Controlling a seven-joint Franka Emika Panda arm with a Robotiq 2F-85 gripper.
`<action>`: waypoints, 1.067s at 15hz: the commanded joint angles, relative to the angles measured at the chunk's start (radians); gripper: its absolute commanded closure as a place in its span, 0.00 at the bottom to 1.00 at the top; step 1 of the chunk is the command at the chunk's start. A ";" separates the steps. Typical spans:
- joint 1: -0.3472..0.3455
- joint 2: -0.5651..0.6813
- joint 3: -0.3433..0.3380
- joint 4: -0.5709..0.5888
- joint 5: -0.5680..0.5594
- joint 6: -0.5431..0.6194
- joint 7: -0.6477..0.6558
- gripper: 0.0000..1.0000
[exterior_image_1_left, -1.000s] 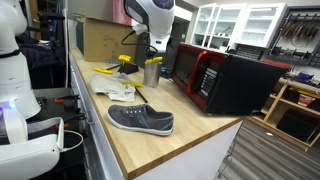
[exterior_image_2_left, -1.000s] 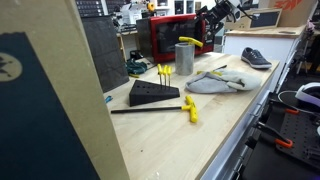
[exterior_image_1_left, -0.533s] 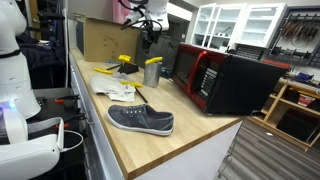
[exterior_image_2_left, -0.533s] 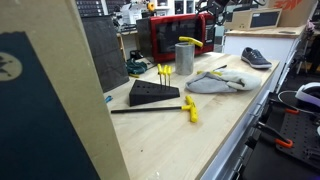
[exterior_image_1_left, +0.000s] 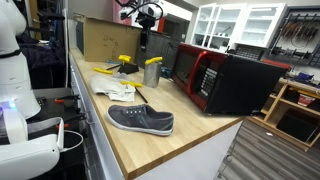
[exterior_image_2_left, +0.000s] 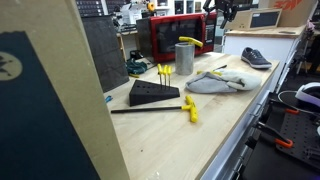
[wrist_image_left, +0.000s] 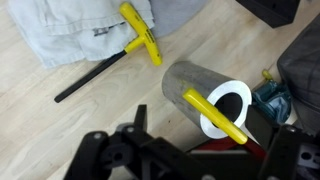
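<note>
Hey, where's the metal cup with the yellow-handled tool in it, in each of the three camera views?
Exterior view: the metal cup stands at upper centre, on the counter's far part.
Exterior view: the cup stands above centre, behind the grey cloth.
Wrist view: the cup is right of centre, seen from above.
Shared landmark: the grey cloth lying beside the cup.

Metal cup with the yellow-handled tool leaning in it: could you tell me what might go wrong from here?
The tall metal cup could tip if the hand above catches the yellow-handled tool jutting over its rim. A toppled cup might roll against the red microwave close beside it.
</note>
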 joint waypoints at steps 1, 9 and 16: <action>0.017 -0.103 0.003 -0.070 -0.114 -0.002 -0.093 0.00; 0.071 -0.235 -0.032 -0.138 -0.259 0.021 -0.405 0.00; 0.210 -0.288 -0.137 -0.101 -0.177 -0.017 -0.753 0.00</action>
